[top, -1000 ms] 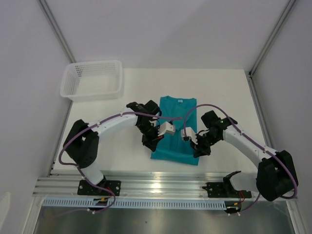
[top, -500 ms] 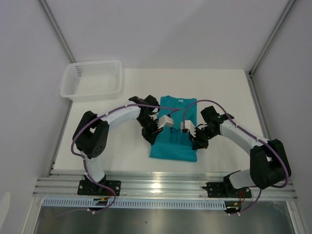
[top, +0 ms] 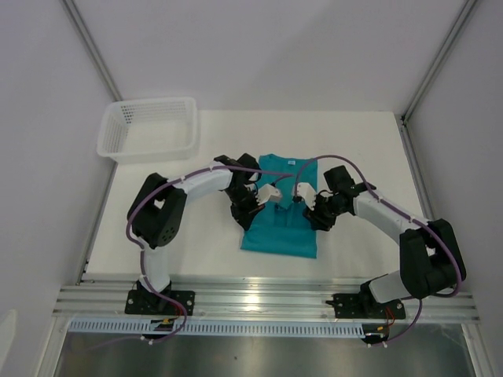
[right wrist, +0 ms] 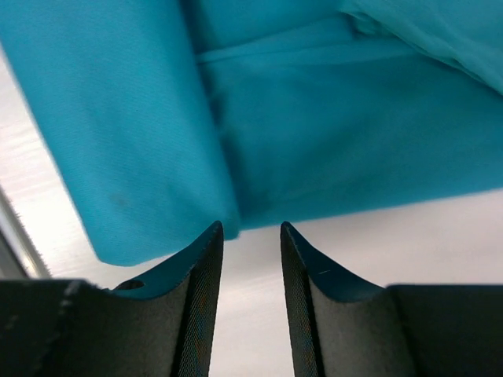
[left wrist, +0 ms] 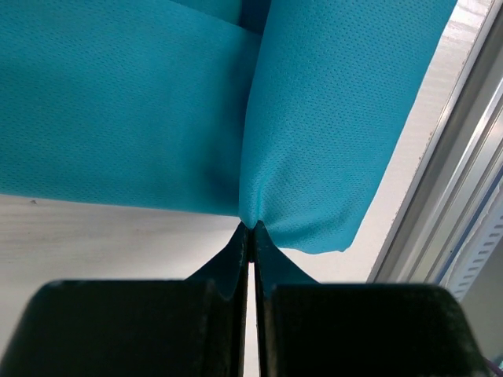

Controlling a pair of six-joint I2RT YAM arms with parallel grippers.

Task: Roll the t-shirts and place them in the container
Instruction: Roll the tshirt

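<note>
From above, the middle of the t-shirt (top: pixel 280 238) lies under both wrists, so the jaws of the left gripper (top: pixel 253 210) and right gripper (top: pixel 314 220) cannot be made out there. The white label (top: pixel 291 162) at the t-shirt's collar is too small to read. In both wrist views the t-shirt runs off the top edge (its outline never whole).

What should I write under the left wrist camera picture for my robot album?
The left claw pinches a folded edge of the teal t-shirt over the white table.
</note>
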